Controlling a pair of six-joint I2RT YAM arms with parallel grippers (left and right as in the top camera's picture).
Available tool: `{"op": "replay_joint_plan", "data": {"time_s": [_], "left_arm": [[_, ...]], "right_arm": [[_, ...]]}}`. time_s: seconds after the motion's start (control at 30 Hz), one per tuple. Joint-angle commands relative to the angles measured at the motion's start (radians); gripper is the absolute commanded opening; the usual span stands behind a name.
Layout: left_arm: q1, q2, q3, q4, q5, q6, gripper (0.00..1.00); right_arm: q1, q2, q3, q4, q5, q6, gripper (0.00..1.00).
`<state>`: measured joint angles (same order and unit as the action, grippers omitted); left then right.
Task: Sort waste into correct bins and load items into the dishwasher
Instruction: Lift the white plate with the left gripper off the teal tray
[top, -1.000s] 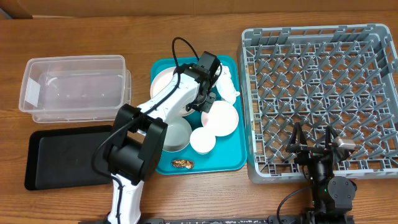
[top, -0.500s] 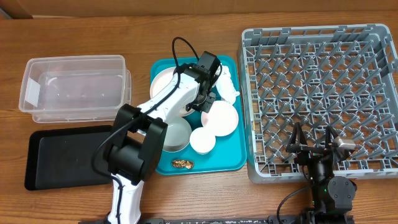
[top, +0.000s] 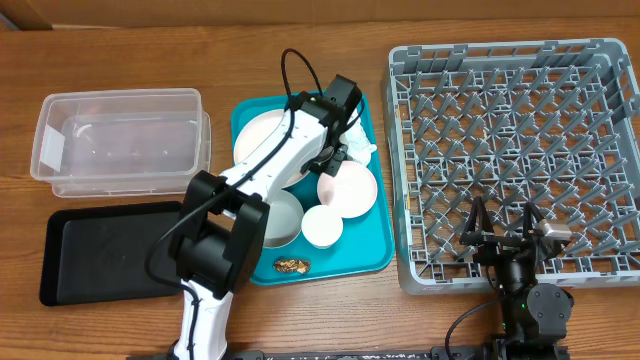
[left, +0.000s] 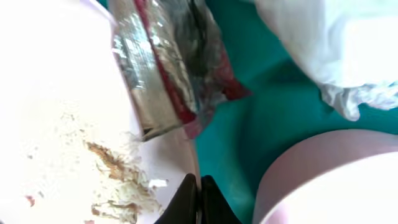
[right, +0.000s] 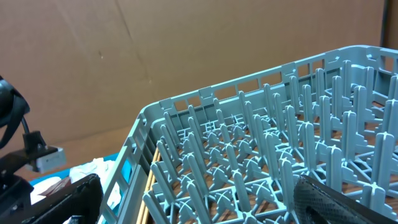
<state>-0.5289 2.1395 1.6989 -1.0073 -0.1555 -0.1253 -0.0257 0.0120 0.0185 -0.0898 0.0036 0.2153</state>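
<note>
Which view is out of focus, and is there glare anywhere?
Left wrist: too close, soft all over; the wrapper foil throws glare and the plate is nearly blown out. Right wrist: rack fairly sharp, own fingers dark and blurred at the bottom corners. Overhead: sharp, evenly lit, soft shadows only, mild sheen on the tub.

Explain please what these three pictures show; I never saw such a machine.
Two robot arms work at a table. One picture looks down from above; the other two come from cameras on the wrists. On the table lie a clear tub, a black tray, a teal tray with dishes and waste, and a dish rack. The left gripper is shut at the rim of the white plate, near a red wrapper, a napkin and a pink bowl; whether it grips the rim is unclear. The right gripper is open and empty, at the rack.
</note>
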Motion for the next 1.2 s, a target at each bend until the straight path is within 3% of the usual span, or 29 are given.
{"op": "replay_joint_plan", "data": {"time_s": [0.0, 0.8, 1.17], "left_arm": [[-0.003, -0.023, 0.065, -0.028, -0.035, -0.056, 0.04], [-0.004, -0.028, 0.264, -0.212, -0.095, -0.093, 0.04], [-0.005, -0.027, 0.491, -0.348, -0.118, -0.092, 0.04]], "right_arm": [[-0.003, -0.009, -0.011, 0.006, -0.006, -0.003, 1.0], [-0.003, -0.009, -0.011, 0.006, -0.006, -0.003, 1.0], [-0.003, -0.009, -0.011, 0.006, -0.006, -0.003, 1.0]]}}
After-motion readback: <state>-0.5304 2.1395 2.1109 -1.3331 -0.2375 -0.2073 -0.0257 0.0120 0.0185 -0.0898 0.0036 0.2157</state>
